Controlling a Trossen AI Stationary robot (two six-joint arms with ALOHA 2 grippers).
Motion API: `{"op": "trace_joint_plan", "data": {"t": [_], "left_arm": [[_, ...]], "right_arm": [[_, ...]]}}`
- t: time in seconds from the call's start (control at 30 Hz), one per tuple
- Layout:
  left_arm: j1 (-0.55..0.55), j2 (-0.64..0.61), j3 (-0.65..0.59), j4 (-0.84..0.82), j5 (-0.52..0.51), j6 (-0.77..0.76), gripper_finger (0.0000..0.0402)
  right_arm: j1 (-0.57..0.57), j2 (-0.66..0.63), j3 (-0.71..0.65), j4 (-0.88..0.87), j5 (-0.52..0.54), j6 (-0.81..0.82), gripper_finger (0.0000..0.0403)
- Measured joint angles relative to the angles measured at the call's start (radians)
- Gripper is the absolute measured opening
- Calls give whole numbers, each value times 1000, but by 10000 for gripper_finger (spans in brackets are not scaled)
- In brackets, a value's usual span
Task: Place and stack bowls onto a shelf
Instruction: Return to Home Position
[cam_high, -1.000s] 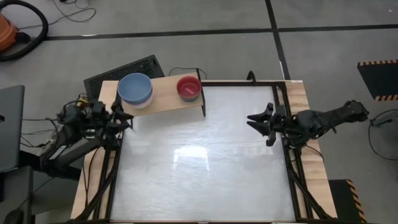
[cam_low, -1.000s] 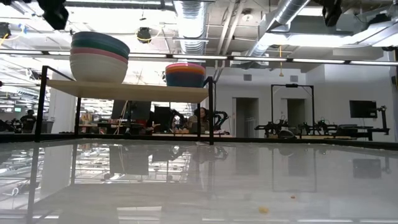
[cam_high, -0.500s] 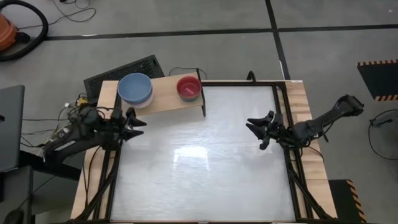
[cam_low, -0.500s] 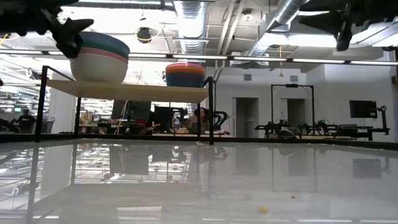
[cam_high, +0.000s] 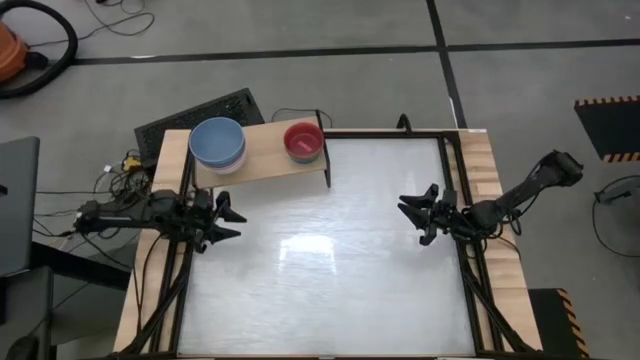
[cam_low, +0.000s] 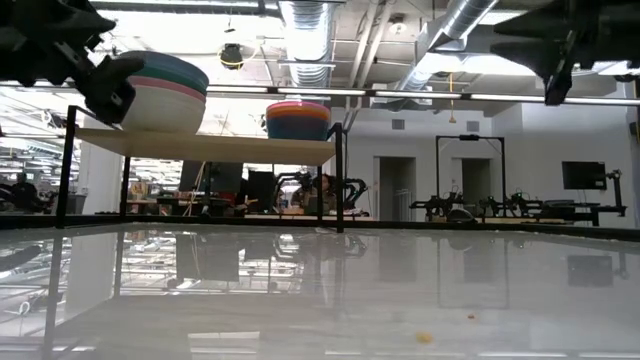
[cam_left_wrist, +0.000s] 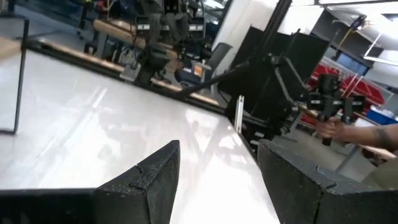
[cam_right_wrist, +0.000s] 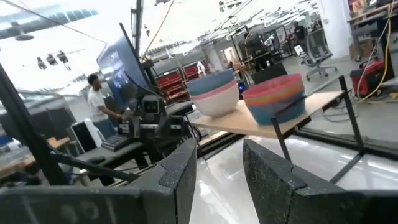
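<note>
Light-wood board on thin black metal legs: the shelf (cam_high: 268, 162) stands at the far left corner of the glossy white table (cam_high: 320, 285), whose surface mirrors the ceiling lights. Two stacks of smooth round plastic bowls rest on the board. The stack of large bowls (cam_high: 217, 143) sits at the left end, with white at the base, pale pink and dark green bands above it, and light blue on top. The stack of small bowls (cam_high: 303, 141) sits well apart at the right end, with blue at the base, an orange-red band above, and a pinkish-red bowl uppermost. The left gripper (cam_high: 232, 220) hangs over the table's left edge, just nearer than the shelf, its dark matte fingers (cam_left_wrist: 155, 180) spread with only air between them. The right gripper (cam_high: 411, 220) hangs over the right side of the table, pointing left toward the shelf, its fingers (cam_right_wrist: 180, 177) likewise parted and holding nothing.
</note>
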Motion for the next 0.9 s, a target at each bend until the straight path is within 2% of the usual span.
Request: {"op": "trace_joint_plan", "data": {"t": [0.13, 0.27, 0.37, 0.43, 0.53, 0.63, 0.7, 0.8, 0.9], "left_arm": [[-81, 0, -14, 6, -91, -19, 204], [-124, 0, -1, 58, -128, 17, 204], [-136, 0, 17, 62, -139, 47, 204], [-139, 0, 19, 57, -140, 60, 204], [-142, 0, 20, 39, -139, 61, 204], [-142, 2, 17, 15, -135, 68, 204], [-143, 2, 9, 8, -136, 77, 204], [-144, 1, -21, 2, -190, 82, 204], [-146, 0, -60, 5, -222, 76, 204]], "right_arm": [[0, 0, -27, 150, -23, -28, 156], [31, -123, 43, 222, -146, -320, 156], [84, -287, 113, 122, -125, -503, 156], [132, -420, 172, -81, -118, -535, 156], [198, -594, 239, -468, -127, -445, 156], [230, -587, 245, -583, -66, -413, 156], [242, -586, 239, -639, -63, -357, 156], [241, -555, 145, -663, -12, -219, 156], [228, -563, 42, -577, -36, -117, 156]]}}
